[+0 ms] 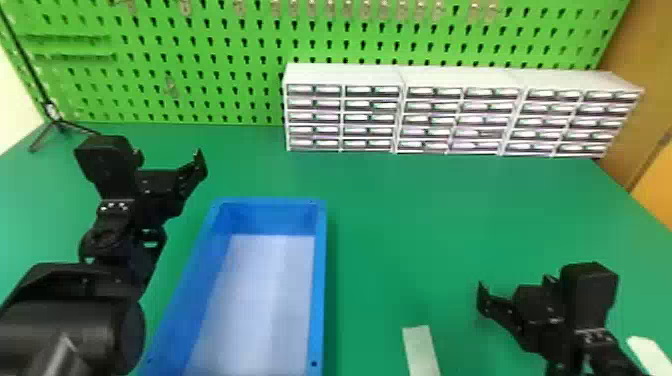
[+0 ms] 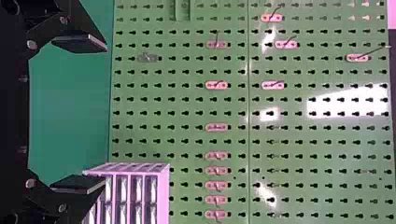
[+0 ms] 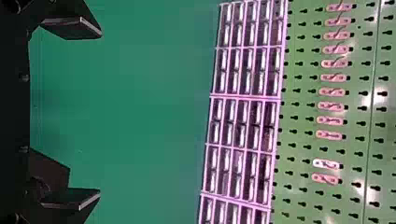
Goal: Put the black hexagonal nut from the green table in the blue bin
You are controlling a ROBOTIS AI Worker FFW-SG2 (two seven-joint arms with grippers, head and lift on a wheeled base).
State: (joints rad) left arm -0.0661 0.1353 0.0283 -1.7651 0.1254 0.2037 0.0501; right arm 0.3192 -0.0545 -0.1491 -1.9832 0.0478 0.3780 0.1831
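Closest to the head camera, my left arm (image 1: pixel 75 325) comes in thick and black at the lower left. To its right the blue bin (image 1: pixel 320 280) lies lengthwise on the green table (image 1: pixel 400 225), its floor pale. I have my left gripper (image 1: pixel 170 154) raised near the bin's far left corner, fingers spread wide; the left wrist view shows them well apart. Well to the right of the bin, my right gripper (image 1: pixel 515 281) is over the table, spread just as wide. Between it and the bin lies a pale strip (image 1: pixel 421 350); a white piece (image 1: pixel 650 351) lies at the right edge. Farther back, white drawer units (image 1: pixel 345 75) stand before the green pegboard (image 1: pixel 210 90), and a thin black tripod (image 1: pixel 57 122) stands back left.
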